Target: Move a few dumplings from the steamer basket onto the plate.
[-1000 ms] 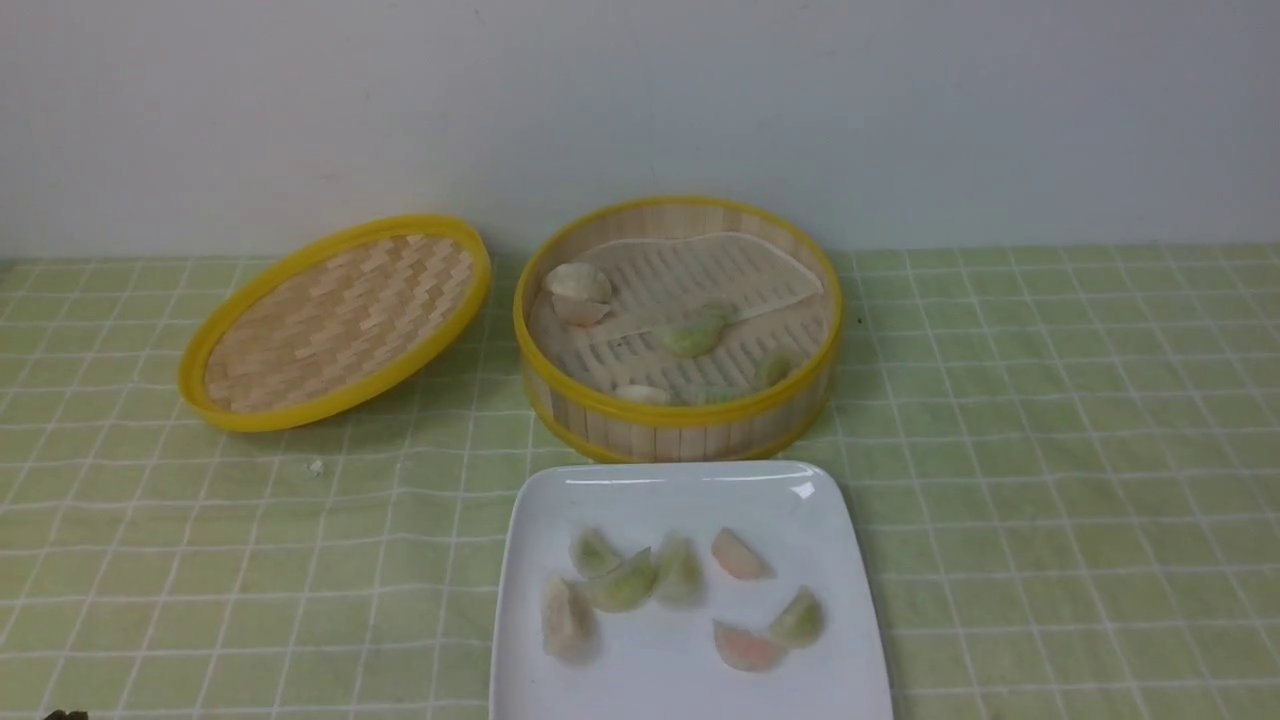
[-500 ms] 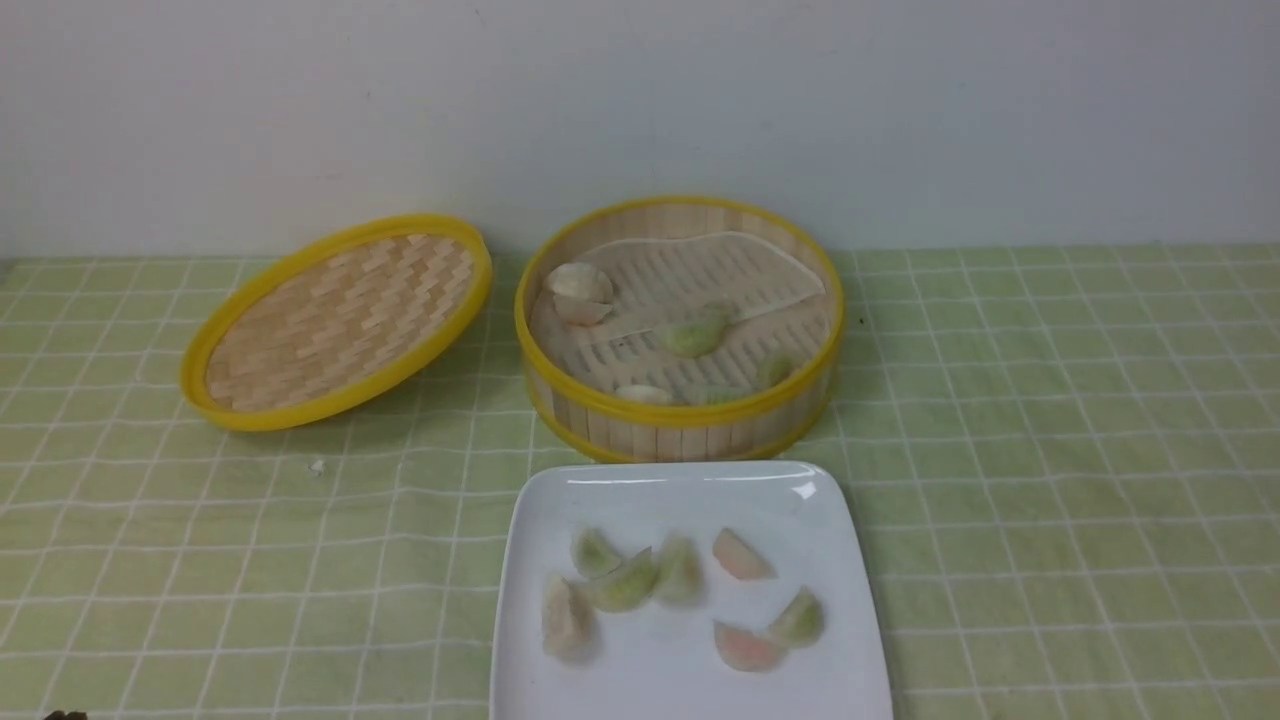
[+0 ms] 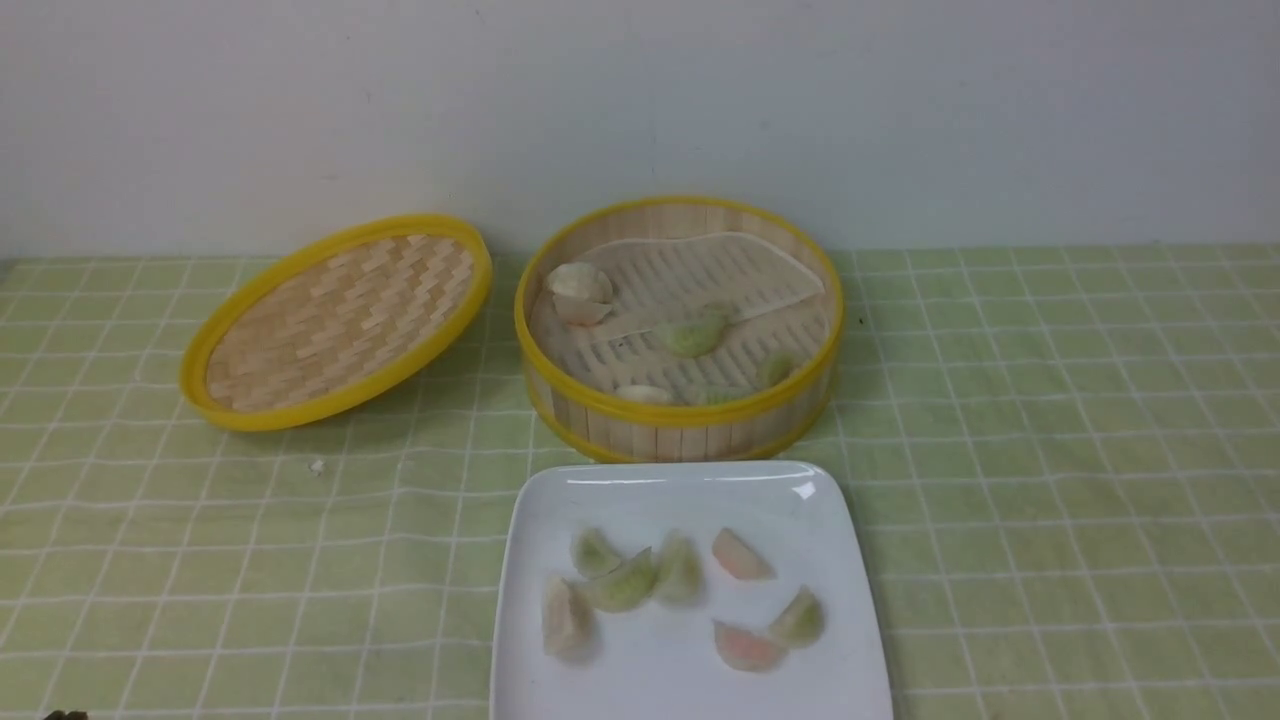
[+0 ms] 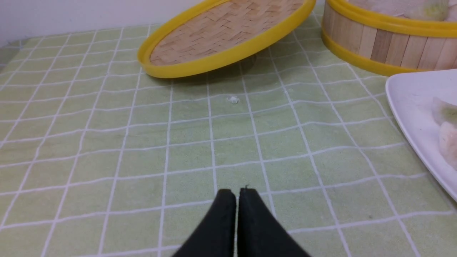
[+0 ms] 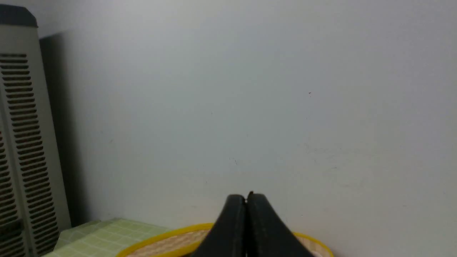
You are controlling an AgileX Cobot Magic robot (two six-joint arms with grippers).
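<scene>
Plain pale wall (image 3: 640, 100); green checked tablecloth (image 3: 1050, 450); grey slatted unit (image 5: 21, 142) at wall

Plate (image 3: 690, 495) cut off at the bottom edge of the front view. Front dumplings (image 3: 712, 394) half hidden behind the steamer basket (image 3: 680, 425) wall. Lid (image 5: 167, 242) mostly hidden behind the right gripper (image 5: 246, 197).

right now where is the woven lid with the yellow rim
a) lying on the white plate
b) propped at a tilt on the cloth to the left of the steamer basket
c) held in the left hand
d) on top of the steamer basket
b: the woven lid sits tilted on the checked cloth, left of the open steamer basket and apart from the plate; the left hand is shut on nothing.
</scene>
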